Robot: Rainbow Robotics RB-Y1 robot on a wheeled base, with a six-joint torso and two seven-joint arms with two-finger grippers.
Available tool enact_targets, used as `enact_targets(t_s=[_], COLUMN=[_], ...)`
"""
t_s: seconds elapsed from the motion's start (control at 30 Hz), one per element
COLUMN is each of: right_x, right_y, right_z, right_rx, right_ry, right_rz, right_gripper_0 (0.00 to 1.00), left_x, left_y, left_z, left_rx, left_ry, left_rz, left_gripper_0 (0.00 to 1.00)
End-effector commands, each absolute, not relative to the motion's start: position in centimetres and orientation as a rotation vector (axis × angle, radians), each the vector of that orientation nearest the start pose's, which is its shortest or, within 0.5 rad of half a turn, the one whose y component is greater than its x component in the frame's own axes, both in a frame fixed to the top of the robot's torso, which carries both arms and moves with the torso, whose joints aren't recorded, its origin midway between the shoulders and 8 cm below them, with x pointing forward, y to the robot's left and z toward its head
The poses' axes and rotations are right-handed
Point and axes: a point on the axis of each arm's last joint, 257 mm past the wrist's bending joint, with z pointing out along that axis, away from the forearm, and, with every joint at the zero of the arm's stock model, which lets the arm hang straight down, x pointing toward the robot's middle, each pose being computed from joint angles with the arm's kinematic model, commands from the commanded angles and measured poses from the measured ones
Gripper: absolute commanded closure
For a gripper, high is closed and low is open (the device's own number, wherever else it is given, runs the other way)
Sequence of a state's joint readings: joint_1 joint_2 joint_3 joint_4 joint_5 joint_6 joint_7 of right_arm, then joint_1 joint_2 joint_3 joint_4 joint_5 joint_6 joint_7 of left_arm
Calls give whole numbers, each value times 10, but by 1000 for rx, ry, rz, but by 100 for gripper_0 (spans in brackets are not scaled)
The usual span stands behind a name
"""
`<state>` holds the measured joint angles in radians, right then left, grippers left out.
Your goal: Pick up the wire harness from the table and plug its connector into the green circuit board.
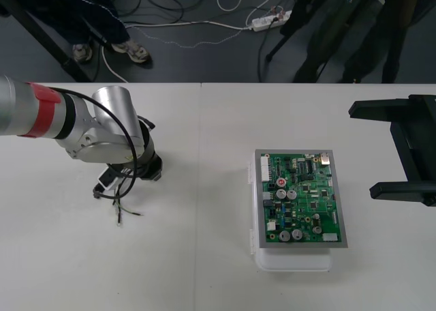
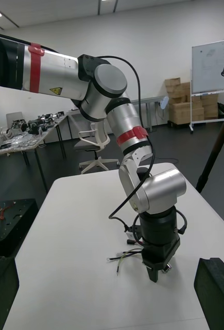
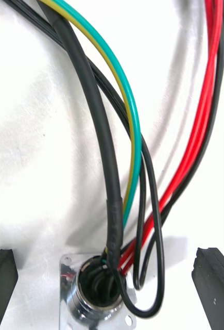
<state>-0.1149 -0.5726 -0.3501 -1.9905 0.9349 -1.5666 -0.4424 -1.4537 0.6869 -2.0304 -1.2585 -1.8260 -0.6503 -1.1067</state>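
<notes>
Harness [image 1: 120, 204] lies on the worktop [image 1: 197, 270], well left of the board [image 1: 300, 200]. Left hand [image 3: 106, 257] is over it, fingers wide, astride its socket [image 3: 93, 295]. Right hand [image 1: 362, 149], right of the board, is also wide.

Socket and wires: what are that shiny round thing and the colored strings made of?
The socket looks like metal: silvery and polished, with mirror-like glints on its flange. The wires seem coated in smooth plastic or rubber, judging by their glossy red, black and green-yellow skins. What is inside them is hidden.
</notes>
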Motion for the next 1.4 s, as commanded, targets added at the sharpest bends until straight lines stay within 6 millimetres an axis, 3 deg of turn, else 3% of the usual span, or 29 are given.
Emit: enact_targets(t_s=[0.03, 0.07, 0.1, 0.13, 0.2, 0.6, 0.77, 1.0, 1.23, 1.4], right_x=[279, 279, 279, 279, 278, 279, 279, 278, 278, 276], right_y=[-147, -147, -147, -147, -147, -148, -147, -147, -147, -146], right_z=[-5, -5, -5, -5, -5, -5, -4, -5, -5, -3], right_rx=[-1311, -1311, -1311, -1313, -1312, -1311, -1311, -1311, -1311, -1308], right_ry=[1054, 1054, 1054, 1054, 1050, 1052, 1049, 1051, 1049, 1041], right_rz=[1018, 1018, 1018, 1016, 1017, 1012, 1013, 1018, 1018, 1033], right_gripper_0=[0, 0, 0, 0, 0, 0, 0, 0, 0, 0], left_x=[524, 524, 524, 523, 524, 526, 537, 554, 557, 560], left_y=[199, 199, 200, 200, 200, 203, 209, 209, 205, 196], left_z=[-354, -355, -355, -356, -356, -355, -348, -324, -306, -282], left_rx=[-2690, -2690, -2691, -2692, -2693, -2686, -2702, -2783, -2914, -3029], left_ry=[1057, 1056, 1052, 1050, 1048, 1043, 997, 885, 732, 605], left_rz=[-524, -525, -522, -521, -522, -525, -568, -661, -701, -754], left_gripper_0=[31, 59, 71, 90, 98, 100, 100, 100, 100, 100])
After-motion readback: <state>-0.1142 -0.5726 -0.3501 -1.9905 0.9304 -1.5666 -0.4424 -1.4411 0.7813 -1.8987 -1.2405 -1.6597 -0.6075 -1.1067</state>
